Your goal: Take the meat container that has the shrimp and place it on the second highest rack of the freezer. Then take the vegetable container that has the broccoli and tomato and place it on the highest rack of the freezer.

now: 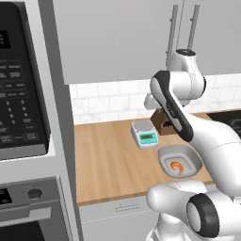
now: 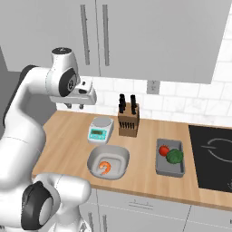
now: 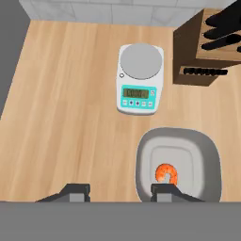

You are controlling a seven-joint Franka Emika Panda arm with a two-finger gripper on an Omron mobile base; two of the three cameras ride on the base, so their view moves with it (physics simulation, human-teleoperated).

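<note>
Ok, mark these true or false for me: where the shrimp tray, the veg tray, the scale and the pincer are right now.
1. The shrimp tray sits on the counter, in front of the scale. True.
2. The pincer is shut on the shrimp tray. False: it is open and hangs above the counter, touching nothing.
3. The veg tray holds a tomato and broccoli. True.
4. The veg tray lies between the scale and the knife block. False: it lies right of the shrimp tray, beside the cooktop.
5. The shrimp lies on the scale. False: it is in its tray.
</note>
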